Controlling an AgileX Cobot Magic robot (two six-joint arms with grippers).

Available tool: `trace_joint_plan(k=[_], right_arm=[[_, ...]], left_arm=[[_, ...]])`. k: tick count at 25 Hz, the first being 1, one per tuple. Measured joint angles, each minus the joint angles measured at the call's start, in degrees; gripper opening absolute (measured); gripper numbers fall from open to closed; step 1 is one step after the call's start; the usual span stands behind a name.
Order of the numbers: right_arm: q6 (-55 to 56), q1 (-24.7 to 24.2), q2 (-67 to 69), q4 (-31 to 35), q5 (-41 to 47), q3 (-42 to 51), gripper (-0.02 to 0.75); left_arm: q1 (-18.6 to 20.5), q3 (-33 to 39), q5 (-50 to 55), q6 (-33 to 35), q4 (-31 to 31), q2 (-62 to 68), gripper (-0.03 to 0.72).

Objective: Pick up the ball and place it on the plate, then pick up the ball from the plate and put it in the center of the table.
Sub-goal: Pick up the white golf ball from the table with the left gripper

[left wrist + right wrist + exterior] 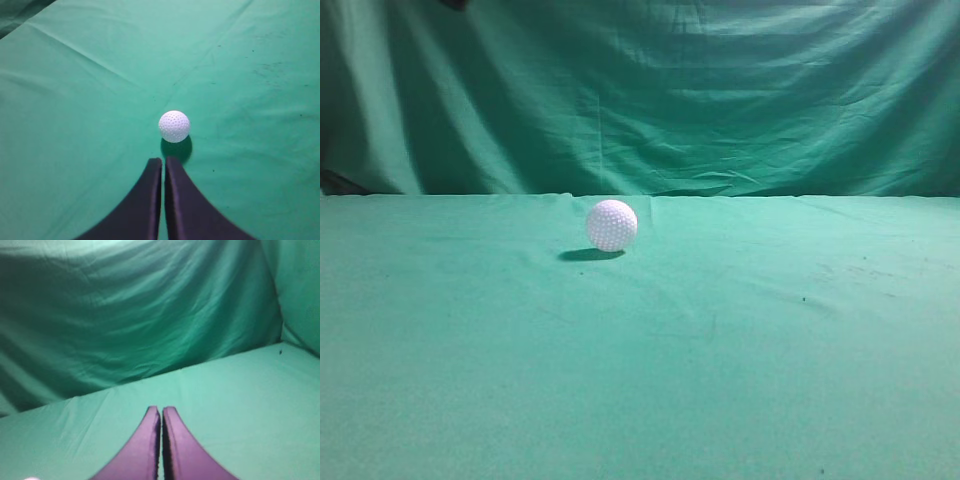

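In the exterior view, the ball (611,225) rests alone on the green cloth-covered surface (640,380), slightly left of the middle and toward the back edge; neither arm and no plate appears in this view. A dimpled sphere on cloth is likely to roll at the lightest off-centre touch, so any contact other than a symmetric pinch risks pushing it away. In the left wrist view, the left gripper (163,161) hangs above the surface with its fingers (145,200) pressed together, the tips just short of the ball (174,126) and apart from it. Descending in this state would probably strike or nudge the ball, so the fingers need to spread before any approach. Creases in the cloth near the ball could also deflect it once it moves. In the right wrist view, the right gripper (161,409) has its fingers (182,450) pressed together and holds nothing, facing the backdrop (125,315). No plate is visible here either, so the placement target cannot be confirmed.
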Motion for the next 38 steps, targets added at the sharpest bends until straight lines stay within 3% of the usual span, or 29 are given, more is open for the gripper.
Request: trace_joint_plan(k=[3,8,12,17,20,28,36,37,38], right_arm=[[-3.14,0.00,3.80,0.12,4.41,-4.79,0.000],[-5.63,0.00,13.91,0.36,7.75,-11.51,0.000],[-5.51,0.00,16.82,3.84,6.67,-12.03,0.000],[-11.21,0.00,17.13,4.38,9.78,-12.03,0.000],[-13.18,0.00,17.13,4.42,11.78,-12.03,0.000],[-13.62,0.00,17.13,4.81,12.55,-12.03,0.000],[-13.62,0.00,17.13,5.07,13.60,-12.03,0.000],[-13.62,0.00,17.13,5.07,13.70,-12.03,0.048],[-13.62,0.00,17.13,5.07,13.70,-12.03,0.048]], left_arm=[[-2.27,-3.76,-0.48,0.00,0.54,5.73,0.000],[-2.54,-8.90,-0.48,-0.54,0.89,15.44,0.000],[-2.54,-13.49,1.18,-0.63,0.89,21.27,0.180],[-2.93,-19.23,4.64,-0.78,1.87,26.45,0.549],[-3.93,-21.34,4.64,-2.13,5.53,28.47,0.660],[-8.22,-25.07,4.67,-6.74,12.96,32.50,0.643],[-8.47,-28.15,4.53,-11.01,14.77,38.24,0.643],[-8.47,-28.28,4.53,-11.13,14.80,38.50,0.643],[-8.47,-28.28,4.53,-11.38,15.25,38.93,0.643]])
